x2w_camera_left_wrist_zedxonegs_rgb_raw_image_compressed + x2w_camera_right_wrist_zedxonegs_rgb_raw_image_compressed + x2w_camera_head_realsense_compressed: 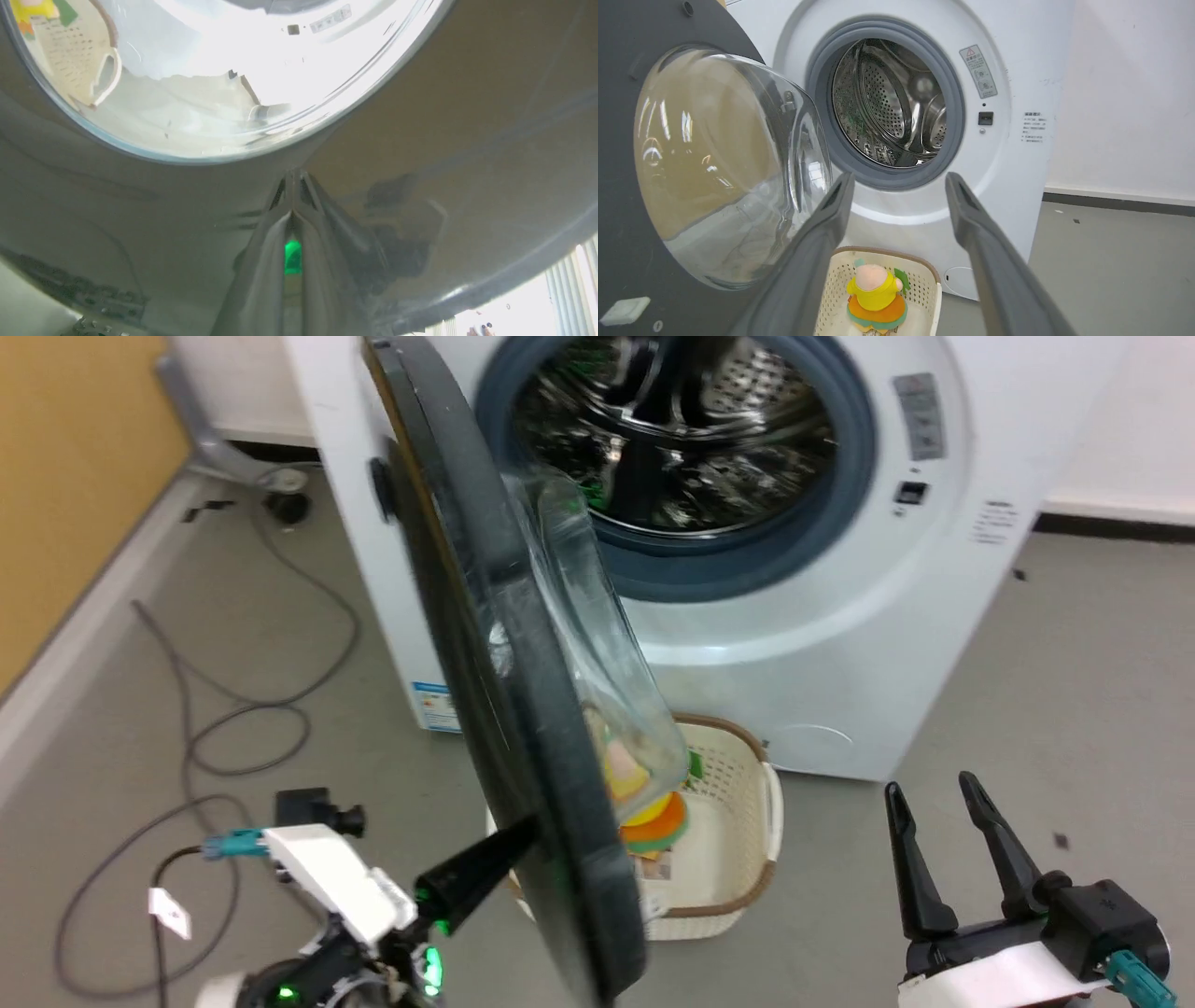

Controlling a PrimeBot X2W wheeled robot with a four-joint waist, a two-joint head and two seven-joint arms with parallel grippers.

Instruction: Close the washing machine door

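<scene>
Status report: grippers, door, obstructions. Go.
Left gripper shut, tip on washing machine door. Right gripper open, clear. Door ajar. Basket below the door's swing.

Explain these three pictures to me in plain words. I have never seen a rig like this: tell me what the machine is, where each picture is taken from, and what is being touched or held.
This is a wheeled robot with two arms, each ending in a gripper with two long dark fingers. The head view looks down from its head. The left gripper, fingers together, presses its tips against the outer face of the washing machine door, which stands partly open. The left wrist view looks along those same fingers at the glossy door. The right wrist view looks between the right arm's fingers into the washing machine and its steel drum. The right gripper is open and holds nothing. On the floor below stands a basket with a plush toy.
</scene>
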